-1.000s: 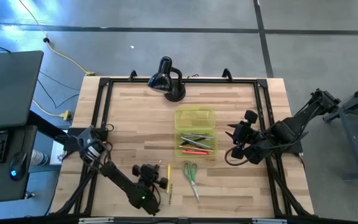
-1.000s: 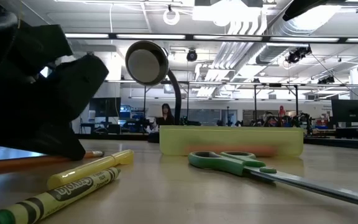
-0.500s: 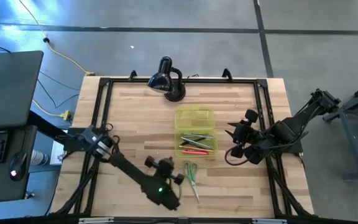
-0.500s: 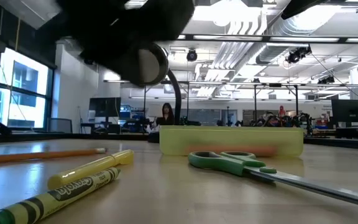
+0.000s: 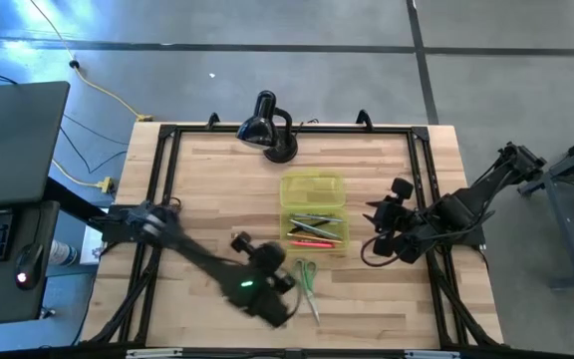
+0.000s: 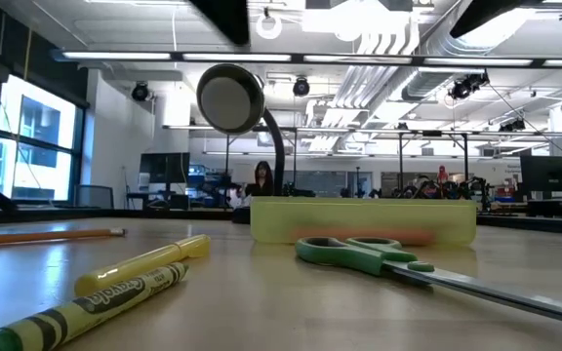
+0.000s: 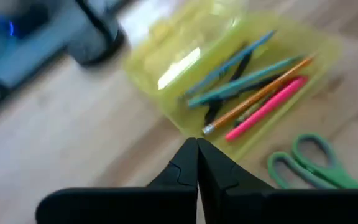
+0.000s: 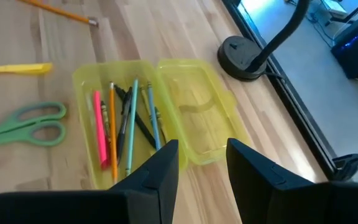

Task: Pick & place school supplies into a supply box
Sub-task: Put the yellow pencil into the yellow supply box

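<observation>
The yellow-green supply box [image 5: 315, 229] lies open on the table, its lid [image 5: 312, 189] on the far side. Several pens and pencils [image 8: 120, 127] lie inside. The green-handled scissors [image 5: 307, 284] lie near the box's near side. A yellow highlighter [image 6: 144, 263], a yellow crayon [image 6: 76, 312] and an orange pencil [image 6: 47, 235] rest flat on the wood. My left gripper [image 5: 277, 261] hovers left of the scissors, shut [image 7: 196, 146], with nothing seen between its fingers. My right gripper [image 5: 372, 224] waits open [image 8: 204, 158] to the right of the box.
A black desk lamp [image 5: 267, 125] stands at the table's far edge, behind the box lid. A black frame [image 5: 162, 179] runs around the tabletop. Bare wood lies left of the box. A person [image 6: 261, 180] shows far off in the room.
My left gripper has risen from the table's near-left part, beside the yellow supplies, and swung right toward the scissors and the box, staying shut. The orange pencil on the table has shifted a little. My right arm has kept still.
</observation>
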Controlling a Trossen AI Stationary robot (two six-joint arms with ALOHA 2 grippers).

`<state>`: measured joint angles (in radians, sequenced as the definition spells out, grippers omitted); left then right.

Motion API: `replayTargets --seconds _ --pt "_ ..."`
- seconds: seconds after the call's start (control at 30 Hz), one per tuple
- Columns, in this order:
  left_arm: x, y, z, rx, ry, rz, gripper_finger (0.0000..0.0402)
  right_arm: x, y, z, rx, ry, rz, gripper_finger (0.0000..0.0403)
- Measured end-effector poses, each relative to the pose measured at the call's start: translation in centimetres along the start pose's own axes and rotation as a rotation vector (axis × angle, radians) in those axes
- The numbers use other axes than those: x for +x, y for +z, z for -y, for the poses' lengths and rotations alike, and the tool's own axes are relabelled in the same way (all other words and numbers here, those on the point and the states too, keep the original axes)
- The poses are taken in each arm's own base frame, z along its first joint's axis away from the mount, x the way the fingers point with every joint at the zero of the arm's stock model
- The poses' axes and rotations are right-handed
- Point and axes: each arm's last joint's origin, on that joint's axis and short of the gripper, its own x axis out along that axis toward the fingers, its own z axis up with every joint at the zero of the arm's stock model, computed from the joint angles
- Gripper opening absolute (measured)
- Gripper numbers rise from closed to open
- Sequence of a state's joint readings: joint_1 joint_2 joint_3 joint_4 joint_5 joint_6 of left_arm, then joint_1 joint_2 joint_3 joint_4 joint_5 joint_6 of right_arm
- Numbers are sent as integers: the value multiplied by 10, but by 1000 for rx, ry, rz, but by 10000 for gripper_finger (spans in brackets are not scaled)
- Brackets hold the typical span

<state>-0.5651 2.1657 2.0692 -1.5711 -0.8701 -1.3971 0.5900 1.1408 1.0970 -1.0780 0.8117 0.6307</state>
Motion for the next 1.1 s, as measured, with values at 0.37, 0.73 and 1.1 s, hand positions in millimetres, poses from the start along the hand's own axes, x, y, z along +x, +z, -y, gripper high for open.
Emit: replayTargets --seconds 0.37,0.73,1.1 --pt "-76 -55 -82 -64 -181 279 38 32 -42 -12 -49 -42 -53 114" --pt "3 -149 -110 -314 -43 149 138 32 -23 -24 -12 85 75 114" --pt "10 -158 -101 -284 -117 131 177 26 -3 -30 -31 143 205 114"
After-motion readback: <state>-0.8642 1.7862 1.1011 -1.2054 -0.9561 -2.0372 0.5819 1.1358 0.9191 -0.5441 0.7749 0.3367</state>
